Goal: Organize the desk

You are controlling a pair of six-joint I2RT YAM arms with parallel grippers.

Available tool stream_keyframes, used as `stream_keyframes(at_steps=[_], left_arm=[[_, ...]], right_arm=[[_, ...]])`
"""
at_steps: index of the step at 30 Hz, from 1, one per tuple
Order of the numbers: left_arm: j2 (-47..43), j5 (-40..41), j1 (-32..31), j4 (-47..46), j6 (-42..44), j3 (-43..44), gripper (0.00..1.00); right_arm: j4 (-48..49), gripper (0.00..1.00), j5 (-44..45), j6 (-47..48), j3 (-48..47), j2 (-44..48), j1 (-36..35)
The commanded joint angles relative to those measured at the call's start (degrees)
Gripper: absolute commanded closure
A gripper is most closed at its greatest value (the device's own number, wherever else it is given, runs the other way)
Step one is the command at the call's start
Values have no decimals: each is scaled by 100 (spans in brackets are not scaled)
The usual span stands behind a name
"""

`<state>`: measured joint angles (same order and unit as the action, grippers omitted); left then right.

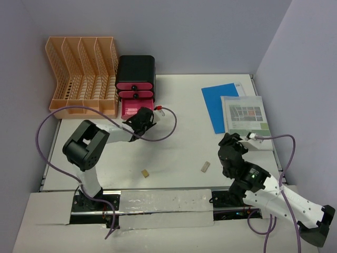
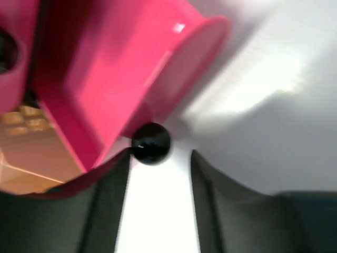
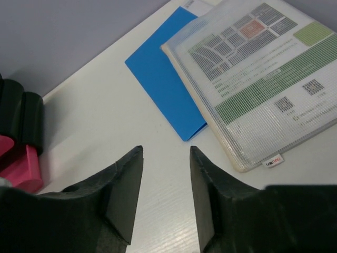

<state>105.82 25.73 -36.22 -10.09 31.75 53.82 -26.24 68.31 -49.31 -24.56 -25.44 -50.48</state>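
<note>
Left gripper (image 2: 160, 168) jaws stood apart, black knob (image 2: 151, 143) of the pink drawer (image 2: 131, 68) between their tips, right gripper (image 3: 166, 150) jaws apart, nothing held, above the desk (image 3: 105, 121) near blue folder (image 3: 163, 89).

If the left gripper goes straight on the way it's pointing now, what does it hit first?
Most likely the black knob on the pulled-out pink drawer, just ahead of the left gripper and centred on it. Depth is unclear.
</note>
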Motion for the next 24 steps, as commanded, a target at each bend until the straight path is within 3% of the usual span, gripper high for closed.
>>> stream_keyframes(at_steps=[1, 5, 12, 16, 19, 24], left_arm=[[-906, -1112, -111, 1294, -664, 81, 41], [-1752, -1999, -148, 2386, -984, 312, 40], [-2773, -3401, -215, 4162, -1282, 533, 31], [-3091, -4178, -482, 5005, -1338, 193, 9], [-3255, -4024, -1156, 5130, -1360, -339, 1], [-3387, -3892, -1504, 5116, -1181, -738, 1]], right_arm=[[82, 47, -201, 250, -346, -175, 18], [203, 39, -562, 460, -479, -339, 17], [242, 36, -1404, 607, -647, -556, 20], [198, 35, -1784, 585, -725, -725, 21], [138, 35, -1973, 512, -802, -921, 21], [-28, 35, -2166, 417, -970, -1259, 14]])
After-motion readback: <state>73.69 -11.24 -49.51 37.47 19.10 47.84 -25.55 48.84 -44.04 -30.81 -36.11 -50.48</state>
